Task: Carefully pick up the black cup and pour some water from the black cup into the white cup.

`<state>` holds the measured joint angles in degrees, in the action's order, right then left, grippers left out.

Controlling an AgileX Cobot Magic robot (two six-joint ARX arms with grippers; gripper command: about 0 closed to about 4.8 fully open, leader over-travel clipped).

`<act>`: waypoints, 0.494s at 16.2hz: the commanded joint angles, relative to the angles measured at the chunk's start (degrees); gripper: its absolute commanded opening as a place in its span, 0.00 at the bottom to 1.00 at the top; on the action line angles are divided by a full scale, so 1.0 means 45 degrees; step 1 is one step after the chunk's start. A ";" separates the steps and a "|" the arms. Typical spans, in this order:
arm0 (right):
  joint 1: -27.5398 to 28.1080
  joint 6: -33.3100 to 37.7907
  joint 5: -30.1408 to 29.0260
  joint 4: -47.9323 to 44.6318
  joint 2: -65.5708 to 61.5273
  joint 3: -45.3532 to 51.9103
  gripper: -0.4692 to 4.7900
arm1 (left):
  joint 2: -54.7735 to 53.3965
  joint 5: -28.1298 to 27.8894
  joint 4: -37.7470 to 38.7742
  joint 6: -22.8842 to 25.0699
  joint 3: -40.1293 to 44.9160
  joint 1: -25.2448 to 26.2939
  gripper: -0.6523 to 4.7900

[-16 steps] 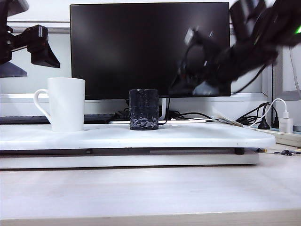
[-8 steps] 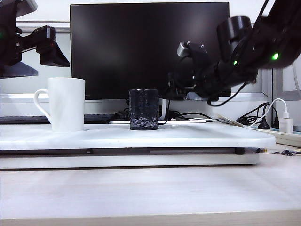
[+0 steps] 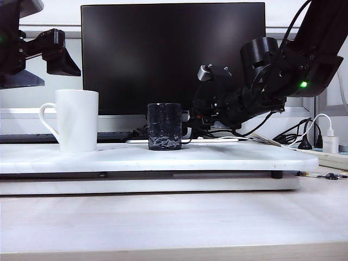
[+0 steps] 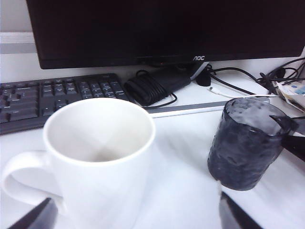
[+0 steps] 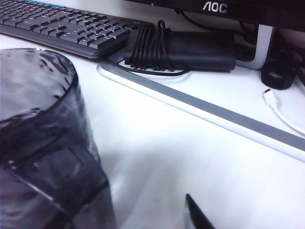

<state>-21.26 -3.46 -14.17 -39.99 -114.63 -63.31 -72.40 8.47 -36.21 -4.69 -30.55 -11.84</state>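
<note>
Black cup (image 3: 165, 126) beside right pincer (image 3: 191, 120).

Dark monitor (image 3: 173, 57) behind white board (image 3: 157, 157) on pale desk (image 3: 174, 217)

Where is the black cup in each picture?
Exterior view: black cup stands mid-board, the right claw at its side.
Left wrist view: black cup at the right, beside the white cup.
Right wrist view: black cup fills the near left.
Shared landmark: the monitor.
</note>
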 commanded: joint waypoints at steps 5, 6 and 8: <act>-0.0019 0.0053 0.0073 -0.0209 0.0024 -0.0063 0.08 | 0.0029 0.0029 -0.0165 0.0039 -0.0039 0.0015 1.00; -0.0019 0.0053 0.0083 -0.0209 0.0024 -0.0063 0.08 | 0.0029 0.0029 -0.0165 0.0044 -0.0039 0.0015 1.00; -0.0015 0.0053 0.0126 -0.0209 0.0024 -0.0063 0.08 | 0.0029 0.0029 -0.0160 0.0044 -0.0039 0.0015 1.00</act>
<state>-21.34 -2.85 -14.00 -40.56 -114.65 -63.40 -72.40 8.47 -36.21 -4.69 -30.55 -11.84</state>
